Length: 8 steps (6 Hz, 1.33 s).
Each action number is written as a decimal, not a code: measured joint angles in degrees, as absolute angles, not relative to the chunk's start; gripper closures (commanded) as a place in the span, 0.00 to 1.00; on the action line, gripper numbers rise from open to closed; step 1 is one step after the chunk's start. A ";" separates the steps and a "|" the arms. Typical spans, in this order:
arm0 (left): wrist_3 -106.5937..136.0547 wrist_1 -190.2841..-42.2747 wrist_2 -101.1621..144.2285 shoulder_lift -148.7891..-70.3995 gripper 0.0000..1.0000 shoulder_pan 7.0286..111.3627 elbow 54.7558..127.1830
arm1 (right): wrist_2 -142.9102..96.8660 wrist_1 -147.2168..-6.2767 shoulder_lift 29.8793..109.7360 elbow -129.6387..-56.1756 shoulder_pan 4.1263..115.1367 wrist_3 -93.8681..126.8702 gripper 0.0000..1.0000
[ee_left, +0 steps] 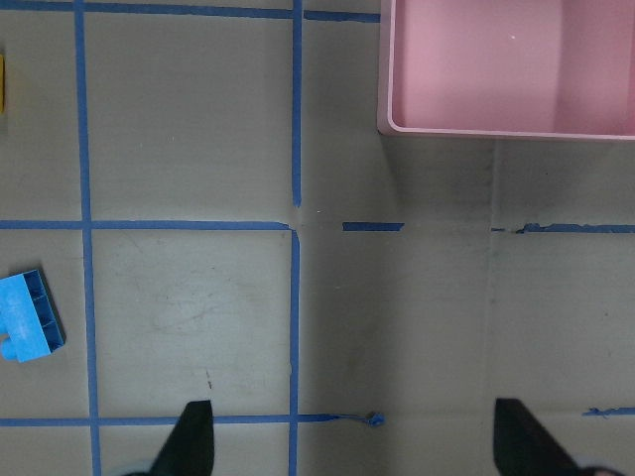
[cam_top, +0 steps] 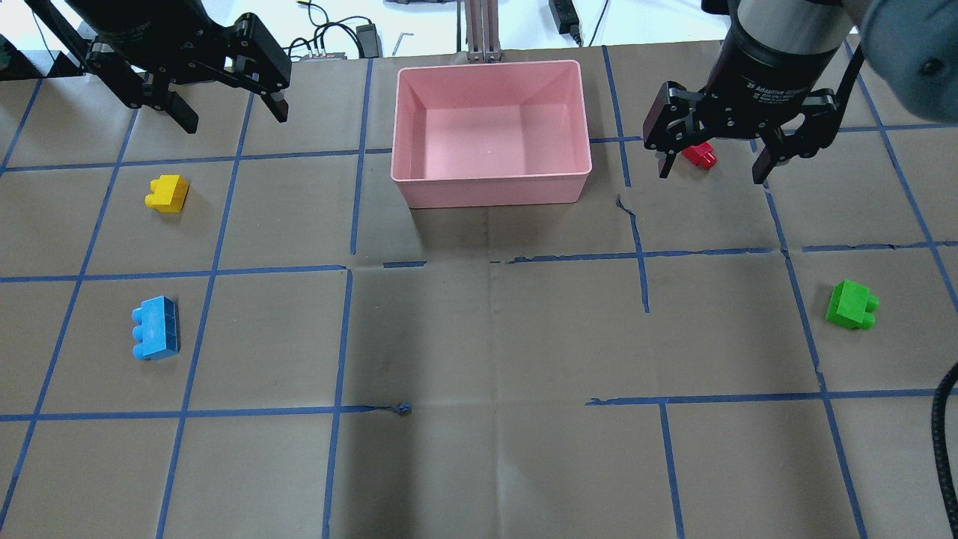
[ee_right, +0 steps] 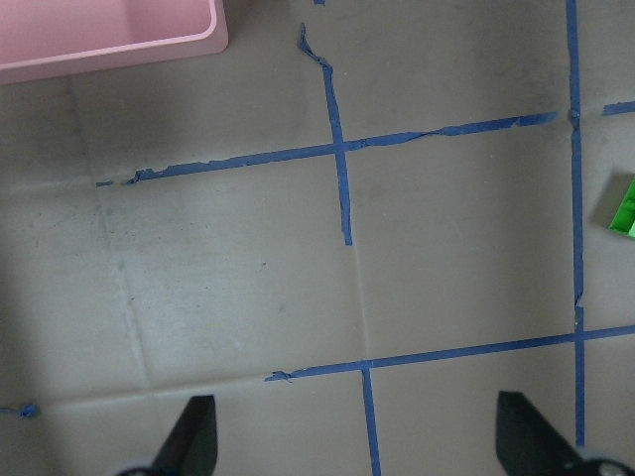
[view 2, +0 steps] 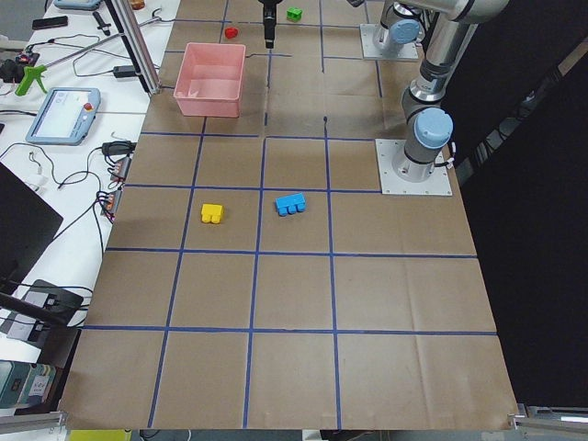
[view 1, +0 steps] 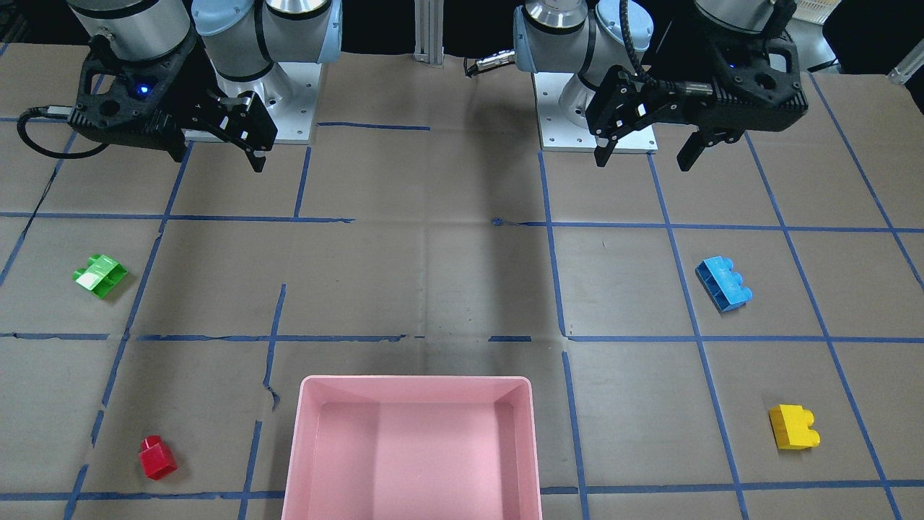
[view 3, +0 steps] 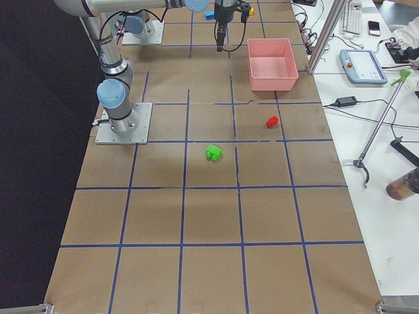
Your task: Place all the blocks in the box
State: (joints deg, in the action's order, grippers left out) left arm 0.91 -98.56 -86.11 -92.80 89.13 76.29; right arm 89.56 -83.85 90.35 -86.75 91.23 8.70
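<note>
table [view 1: 447, 274]: blue tape grid on brown paper, torn in places. Minor risk: a fingertip brought too low snags the paper or tape.
box [view 1: 419, 462]: bottom centre of the front view, no block in it yet, and nothing visibly holds it down. Risk: an arm coming in low clips the rim and shoves it. It sits between the two arms, so both dropping at once could clash.
blue [view 1: 723, 283]: mid right of the front view, well apart from the box. It looks tipped on its side and angled to the grid. Risk: a grip across the studs on glossy plastic slips out.
green [view 1: 100, 275]: mid left, also angled, hollow side partly showing. Same slip risk if the wrist isn't turned to match.
yellow [view 1: 792, 427]: lower right, nothing near it. Risk: released too high, it bounces off the box's sloped wall.
red [view 1: 157, 458]: lower left, the smallest. Risk: an off-centre close flicks it away. In the overhead view it lines up between the right fingers, but that is only parallax.
left claw [view 1: 642, 162]: upper right of the front view, high over the table and pointing down. Fingers wide, holding nothing.
right claw [view 1: 216, 155]: upper left, same raised downward pose. Fingers wide, holding nothing.
</note>
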 measured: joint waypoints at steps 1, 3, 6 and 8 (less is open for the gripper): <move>0.86 -98.54 -85.98 -92.88 0.01 88.97 76.29 | 89.45 -83.87 90.26 -86.75 91.23 8.67 0.00; 0.70 -98.53 -86.00 -92.97 0.01 88.83 76.25 | 88.93 -83.84 89.99 -86.73 90.85 8.75 0.00; 0.34 -98.55 -86.15 -92.83 0.01 88.79 76.29 | 88.78 -83.54 89.17 -86.43 90.09 8.30 0.00; 0.27 -98.61 -86.21 -92.70 0.01 88.83 76.29 | 89.19 -83.26 88.71 -86.53 87.92 6.40 0.00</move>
